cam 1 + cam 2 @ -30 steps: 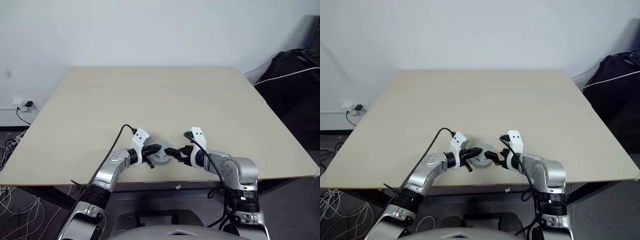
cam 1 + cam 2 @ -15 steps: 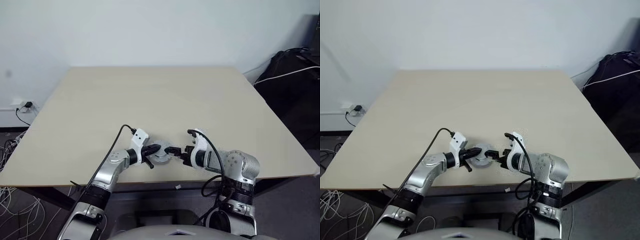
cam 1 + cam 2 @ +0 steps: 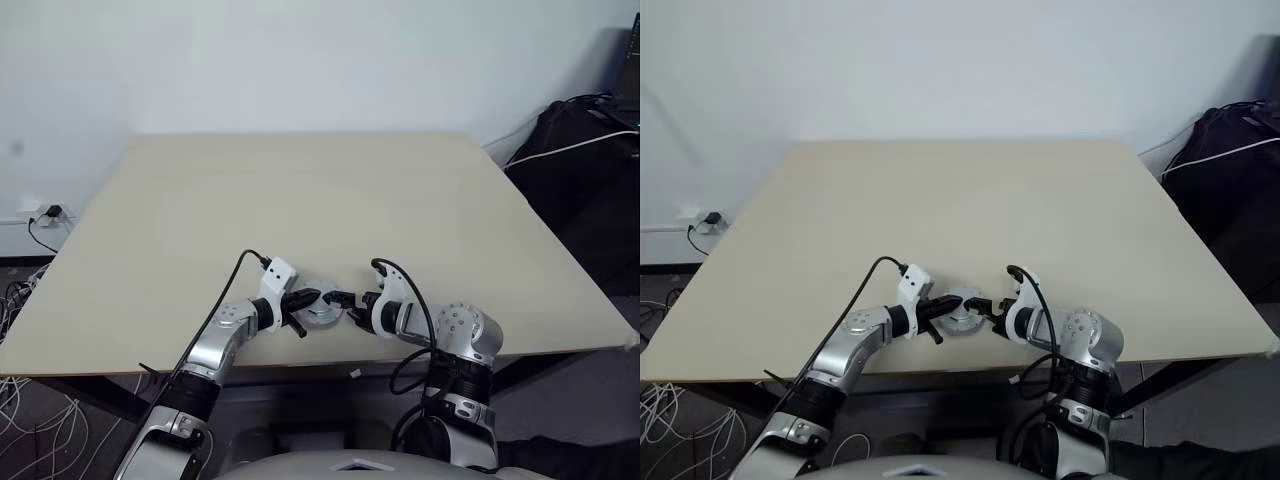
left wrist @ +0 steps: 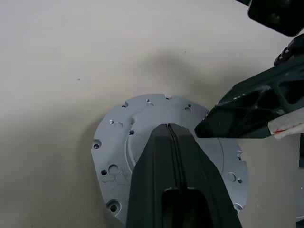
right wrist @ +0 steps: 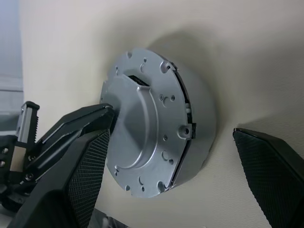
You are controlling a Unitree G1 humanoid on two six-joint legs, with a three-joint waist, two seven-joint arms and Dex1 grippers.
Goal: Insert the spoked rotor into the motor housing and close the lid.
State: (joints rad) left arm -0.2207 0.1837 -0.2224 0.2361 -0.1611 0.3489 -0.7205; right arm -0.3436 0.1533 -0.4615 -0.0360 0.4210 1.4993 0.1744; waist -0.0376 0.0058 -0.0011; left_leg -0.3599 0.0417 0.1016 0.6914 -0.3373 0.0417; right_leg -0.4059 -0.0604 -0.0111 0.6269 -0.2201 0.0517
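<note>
From the left eye view you can see both arms meeting near the front edge of the bench [image 3: 300, 190], with the lid [image 3: 320, 311] lying flat between the left hand [image 3: 305, 299] and the right hand [image 3: 345, 298]; nothing else lies on the surface, and I cannot make out the spoked rotor, which I judge is already under the lid. The right eye view gives the same picture: the left hand's dark fingers rest over the disc from its left side, and the right hand comes in from the other side, close to the disc's edge. In the left wrist view, the left hand's two fingers are pressed tight together with nothing between them, their joined tip lying over the middle of the plain grey face of the lid, while one finger of the right hand reaches over the disc's edge. In the right wrist view you see the lid sitting on a grey round body that I take for the motor housing [image 5: 199, 114], with a thin dark seam between them on the nearer side; the right hand's fingers stand wide apart on either side of the stack, holding nothing. To finish this well, keep the left fingertip pressing at the centre so the stack cannot slide, straddle the rim evenly with the right hand, and push straight down until that seam closes all round without tilting.
</note>
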